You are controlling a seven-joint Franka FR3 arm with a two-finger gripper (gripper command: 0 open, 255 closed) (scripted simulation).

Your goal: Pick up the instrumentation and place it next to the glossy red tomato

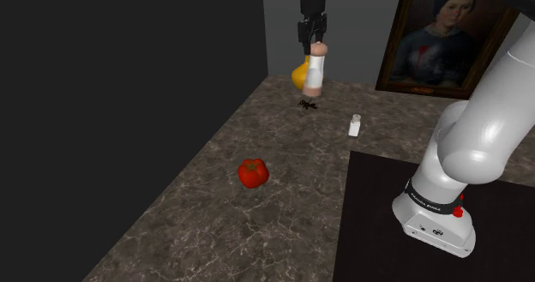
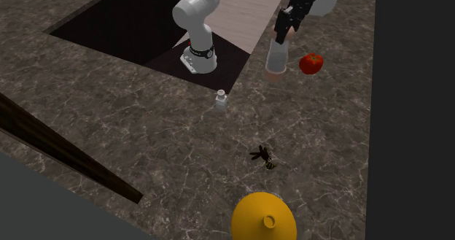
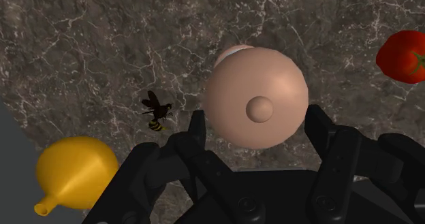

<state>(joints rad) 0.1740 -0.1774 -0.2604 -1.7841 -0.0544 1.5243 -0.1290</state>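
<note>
While the gripper (image 1: 313,39) clasps the pink-capped bottle (image 1: 315,73) near its top, fingers pressed against both sides, the bottle hangs upright above the stone counter (image 1: 214,220) (apparently clear of it; the gap is hard to judge). It hangs near a bee (image 1: 307,105) and a yellow flask (image 1: 298,75), well apart from the red tomato (image 1: 253,172).

The work surface is a dark counter (image 1: 257,229) with a stone pattern and thin pale veins. Along the shoulder view's left rises a plain dark grey wall (image 1: 111,66). The far wall (image 1: 343,23) is lighter grey. A framed portrait (image 1: 446,40) of a woman stands on the counter against it. The light is dim.
</note>
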